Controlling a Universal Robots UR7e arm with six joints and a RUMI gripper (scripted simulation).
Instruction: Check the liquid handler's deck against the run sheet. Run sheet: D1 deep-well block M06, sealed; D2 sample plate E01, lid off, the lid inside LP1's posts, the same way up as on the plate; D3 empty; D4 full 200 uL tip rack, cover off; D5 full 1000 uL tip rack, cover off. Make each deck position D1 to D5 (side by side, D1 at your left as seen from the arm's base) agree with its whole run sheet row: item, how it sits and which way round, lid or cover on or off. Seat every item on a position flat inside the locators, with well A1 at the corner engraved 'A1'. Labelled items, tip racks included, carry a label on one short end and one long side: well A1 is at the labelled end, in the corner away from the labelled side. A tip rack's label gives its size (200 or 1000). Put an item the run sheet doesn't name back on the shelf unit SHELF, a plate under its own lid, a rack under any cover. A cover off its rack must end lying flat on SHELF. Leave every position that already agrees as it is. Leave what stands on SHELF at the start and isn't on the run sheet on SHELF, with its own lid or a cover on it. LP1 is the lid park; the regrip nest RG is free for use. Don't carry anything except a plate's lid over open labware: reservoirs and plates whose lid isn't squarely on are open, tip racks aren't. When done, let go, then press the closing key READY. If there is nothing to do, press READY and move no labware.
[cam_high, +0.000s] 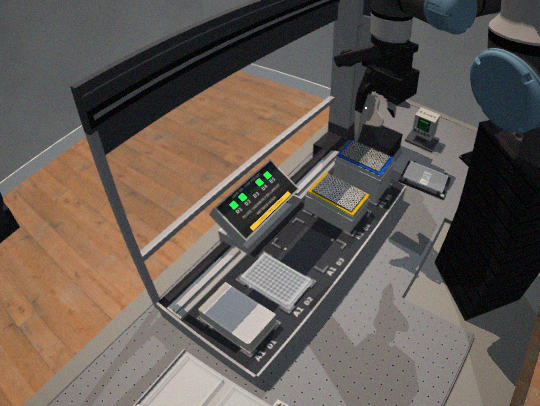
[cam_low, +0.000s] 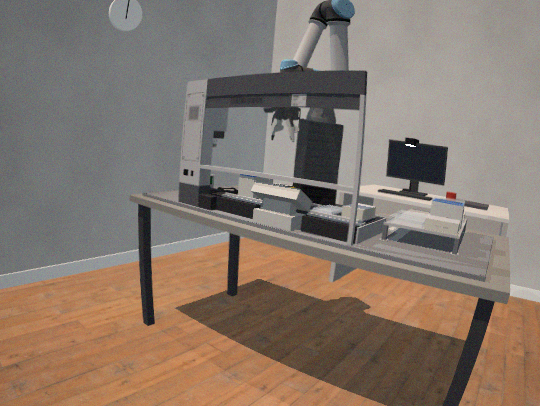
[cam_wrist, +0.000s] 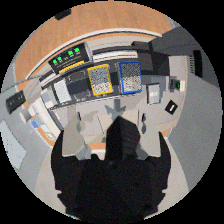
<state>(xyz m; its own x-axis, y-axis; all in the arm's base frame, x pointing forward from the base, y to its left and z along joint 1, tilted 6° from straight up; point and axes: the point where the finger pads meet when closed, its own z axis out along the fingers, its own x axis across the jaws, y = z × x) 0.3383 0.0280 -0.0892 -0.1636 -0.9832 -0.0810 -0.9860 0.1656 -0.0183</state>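
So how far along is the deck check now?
The deck looks set: sealed block at D1, open plate at D2, D3 bare, yellow rack at D4 and blue rack at D5, both uncovered. A flat piece lies beside D5, possibly the parked lid. The claw hangs open and empty above D5. Left: pressing the READY key.

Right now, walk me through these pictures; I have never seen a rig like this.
This is one robot arm whose two-fingered gripper hangs open and holds nothing. One picture looks down from above, one from across the room, and one from the wrist, looking down past the fingers. On the table stands a frame-like lab machine with a dark deck of five numbered places. On them, in order: a sealed grey block, a clear well plate, a bare place, a yellow-rimmed tip rack and a blue-rimmed tip rack. A small panel shows green lights.
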